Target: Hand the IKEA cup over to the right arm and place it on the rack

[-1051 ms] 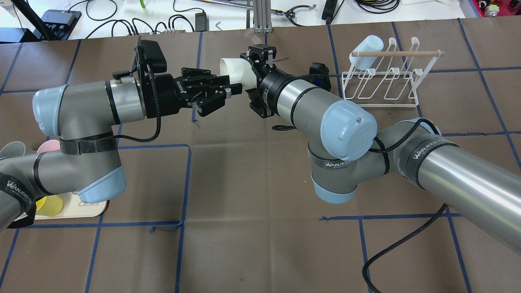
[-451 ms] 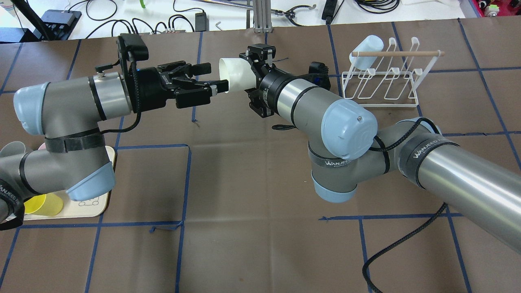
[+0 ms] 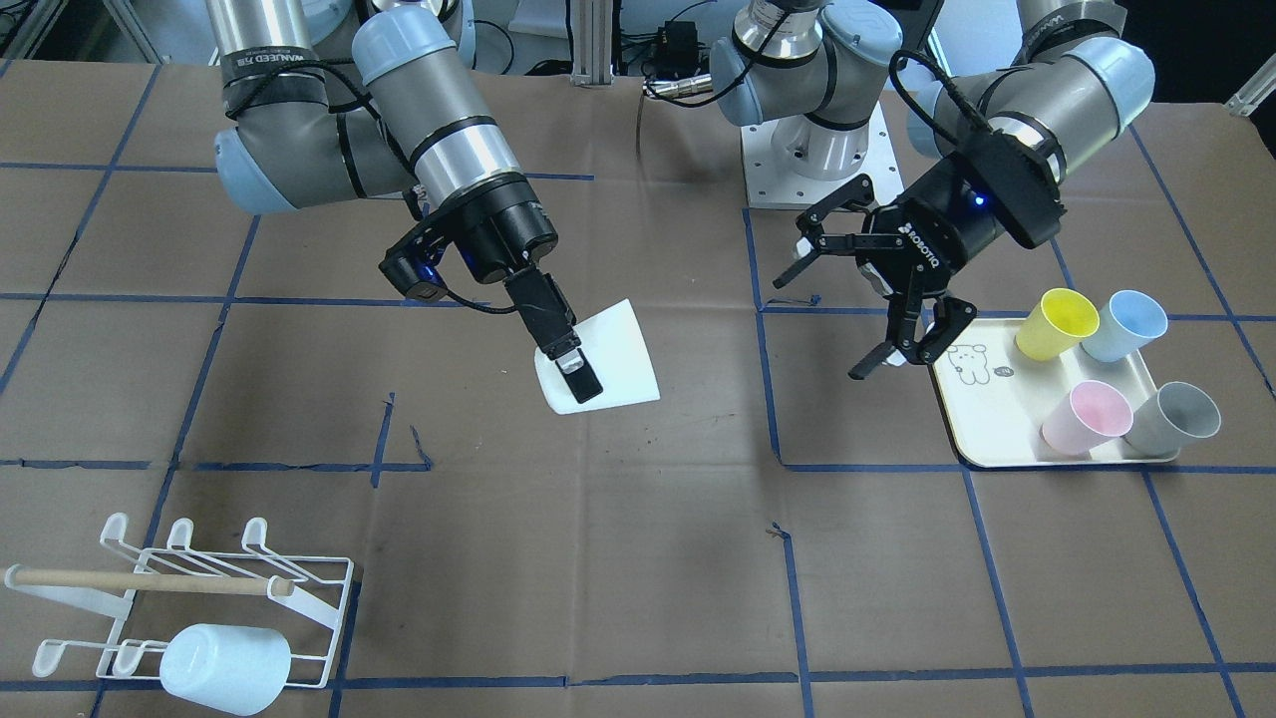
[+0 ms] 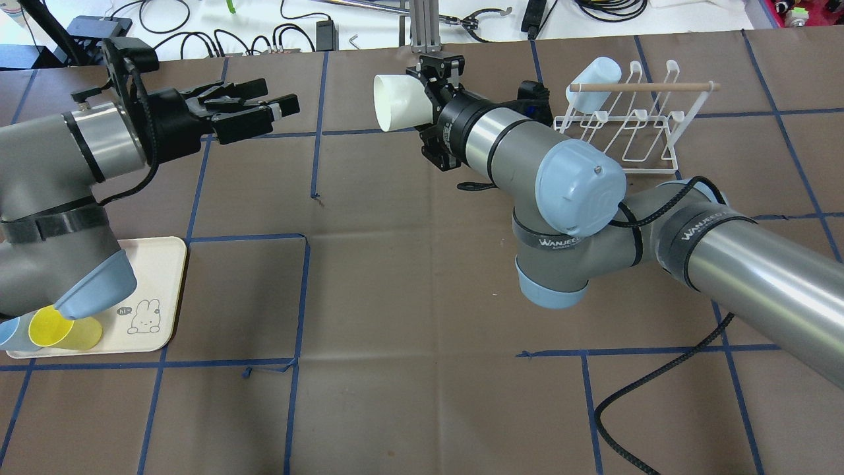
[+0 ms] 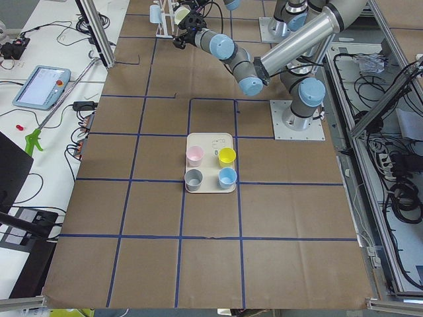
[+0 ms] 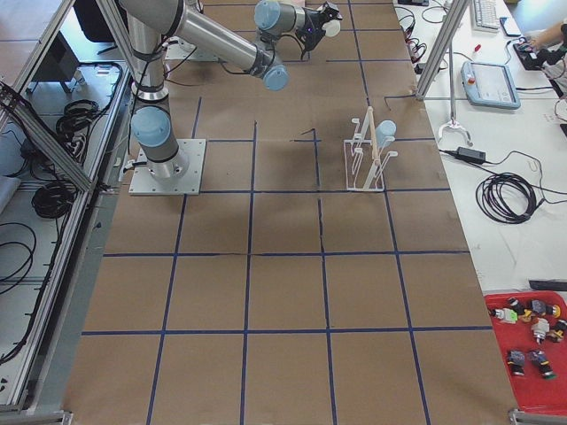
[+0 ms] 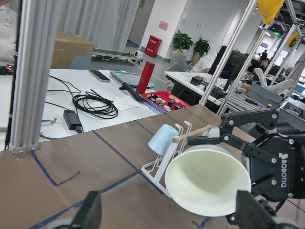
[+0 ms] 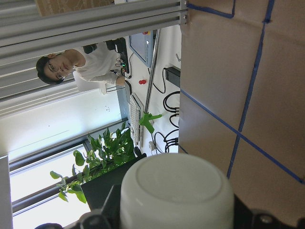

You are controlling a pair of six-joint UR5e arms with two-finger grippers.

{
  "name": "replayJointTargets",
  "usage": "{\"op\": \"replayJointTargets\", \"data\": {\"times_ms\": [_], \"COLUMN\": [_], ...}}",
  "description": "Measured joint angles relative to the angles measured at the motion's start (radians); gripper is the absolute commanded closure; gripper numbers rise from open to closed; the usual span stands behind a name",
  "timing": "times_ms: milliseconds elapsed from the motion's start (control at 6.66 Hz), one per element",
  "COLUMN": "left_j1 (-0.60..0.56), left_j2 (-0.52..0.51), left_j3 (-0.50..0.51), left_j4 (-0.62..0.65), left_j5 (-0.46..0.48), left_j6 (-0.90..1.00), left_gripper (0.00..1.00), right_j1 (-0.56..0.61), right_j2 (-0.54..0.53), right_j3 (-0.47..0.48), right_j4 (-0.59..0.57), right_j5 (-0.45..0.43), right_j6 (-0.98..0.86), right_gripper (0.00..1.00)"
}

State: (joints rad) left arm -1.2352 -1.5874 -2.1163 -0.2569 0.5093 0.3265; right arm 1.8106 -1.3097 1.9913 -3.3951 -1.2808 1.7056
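**White cup in the right tool, left tool released**

Your right tool (image 3: pixel 575 377) is clenched on the white cup (image 3: pixel 623 349), gripping it near its closed end. One black finger (image 3: pixel 558 329) lies along the outside of the wall. The cup hangs clear above the worktop (image 3: pixel 638 558), tipped on its side. In the overhead view its open mouth faces the left tool (image 4: pixel 278 97). That tool is released – its fingers are spread and nothing sits between them – and it is well apart from the cup.

Behind the cup, the right arm (image 3: pixel 439 110) reaches in from the robot's base. The left arm (image 3: pixel 1057 90) is bent over the cream tray (image 3: pixel 997 419). On that tray you see four cups: yellow (image 3: pixel 1057 322), blue (image 3: pixel 1124 324), pink (image 3: pixel 1087 417) and grey (image 3: pixel 1176 417).

The rack (image 3: pixel 189 588) stands on the worktop on the right arm's side, well away from the held cup. A pale blue cup (image 3: pixel 224 666) already sits on one end prong; the other prongs are bare.
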Motion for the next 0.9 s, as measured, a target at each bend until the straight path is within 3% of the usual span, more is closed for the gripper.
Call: {"op": "replayJointTargets", "data": {"times_ms": [300,451,601,901], "left_j1": [-0.038,-0.086,-0.143,-0.244], "left_j2": [0.002,0.002,-0.002,-0.01], "left_j3": [0.105,0.176,0.27,0.473], "left_j4": [-0.098,-0.21,-0.375,-0.862], "left_j5": [0.245,0.413,0.575,0.838], "left_j6": [-0.148,-0.204,-0.256,-0.348], "left_gripper": [0.0,0.0,0.0,0.0], "right_j1": [-0.087,-0.14,-0.187,-0.272], "right_j2": [0.019,0.026,0.029,0.045], "right_j3": [-0.023,-0.026,-0.029,-0.033], "right_j4": [-0.007,-0.015,-0.019,-0.021], "right_j5": [0.001,0.002,0.003,0.001], "right_j6": [-0.266,-0.423,-0.558,-0.856], "right_gripper": [0.8,0.83,0.84,0.86]}}
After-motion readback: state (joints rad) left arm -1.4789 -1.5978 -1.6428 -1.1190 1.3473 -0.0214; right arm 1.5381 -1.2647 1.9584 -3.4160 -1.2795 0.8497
